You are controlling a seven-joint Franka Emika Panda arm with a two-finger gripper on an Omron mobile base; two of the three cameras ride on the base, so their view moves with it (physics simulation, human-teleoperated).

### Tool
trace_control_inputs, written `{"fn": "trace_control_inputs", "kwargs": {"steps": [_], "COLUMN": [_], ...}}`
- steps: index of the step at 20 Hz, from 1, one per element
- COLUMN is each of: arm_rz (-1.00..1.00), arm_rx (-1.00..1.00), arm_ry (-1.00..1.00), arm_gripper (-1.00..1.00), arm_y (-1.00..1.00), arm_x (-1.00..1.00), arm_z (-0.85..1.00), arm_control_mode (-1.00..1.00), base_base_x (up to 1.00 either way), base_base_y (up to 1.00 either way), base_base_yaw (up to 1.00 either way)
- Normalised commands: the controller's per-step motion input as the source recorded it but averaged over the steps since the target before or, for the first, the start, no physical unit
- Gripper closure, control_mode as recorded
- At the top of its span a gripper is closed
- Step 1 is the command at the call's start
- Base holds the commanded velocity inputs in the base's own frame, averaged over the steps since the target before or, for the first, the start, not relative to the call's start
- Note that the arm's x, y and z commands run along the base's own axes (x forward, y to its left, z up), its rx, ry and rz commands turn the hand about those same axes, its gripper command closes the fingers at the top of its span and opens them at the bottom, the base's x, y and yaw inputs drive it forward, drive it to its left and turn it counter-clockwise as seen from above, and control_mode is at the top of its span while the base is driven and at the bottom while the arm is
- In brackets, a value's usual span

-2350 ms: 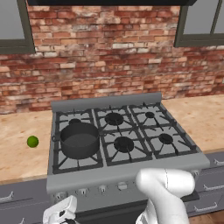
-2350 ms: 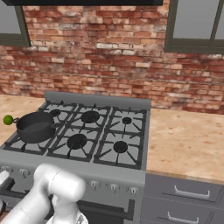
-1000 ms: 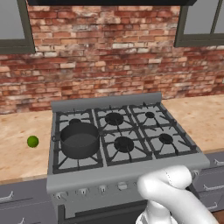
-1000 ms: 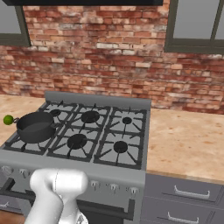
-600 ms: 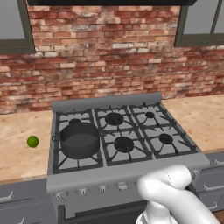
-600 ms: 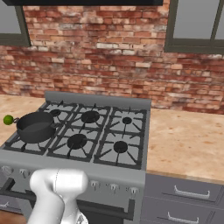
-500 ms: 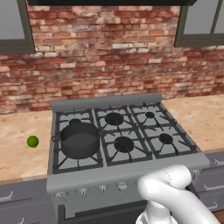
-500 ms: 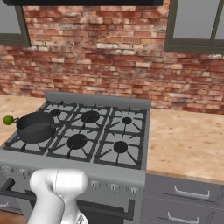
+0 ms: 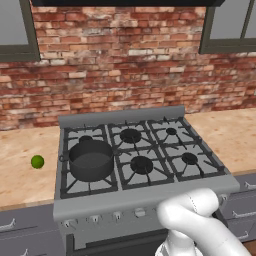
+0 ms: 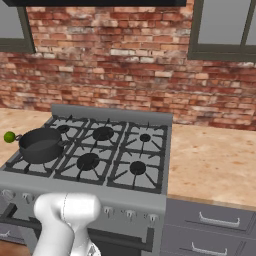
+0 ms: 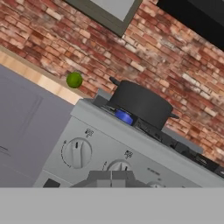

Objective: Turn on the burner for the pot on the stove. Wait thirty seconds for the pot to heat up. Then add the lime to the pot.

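Down low in front of the stove (image 9: 145,197), the white arm (image 9: 192,220) bends toward the row of front knobs, its jaws clenched tight with nothing visibly between them; from the hand view they sit just before the control panel, close to the second knob (image 11: 119,167) along, with the first knob (image 11: 77,152) a little to its side. The pot (image 9: 91,159) stands lidless on the front left grate of the six-burner range, a small side handle poking out toward the wooden surface (image 9: 25,170). Under the pot, seen from the hand view, a bit of blue flame (image 11: 124,117) glows at the burner (image 11: 127,118). The lime (image 9: 37,161) lies on that wooden surface to the left of the stove, well apart from the pot and not touching anything else. Behind everything runs a red brick wall (image 9: 125,65) with dark-framed windows (image 10: 222,27) on either side, and grey drawers (image 10: 210,220) sit under the surface to the right.
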Motion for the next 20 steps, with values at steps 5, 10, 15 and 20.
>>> {"fn": "trace_control_inputs", "kwargs": {"steps": [5,10,15,20], "arm_rz": [0.02,0.02,0.02,0.01], "arm_rx": [0.0,0.0,0.0,0.0], "arm_ry": [0.0,0.0,0.0,0.0], "arm_gripper": [1.0,1.0,1.0,1.0], "arm_y": [0.0,0.0,0.0,0.0], "arm_x": [0.0,0.0,0.0,0.0], "arm_z": [0.0,0.0,0.0,0.0], "arm_control_mode": [-1.0,-1.0,-1.0,-1.0], "base_base_x": [0.0,0.0,0.0,0.0], "base_base_y": [0.0,0.0,0.0,0.0], "base_base_yaw": [0.0,0.0,0.0,0.0]}}
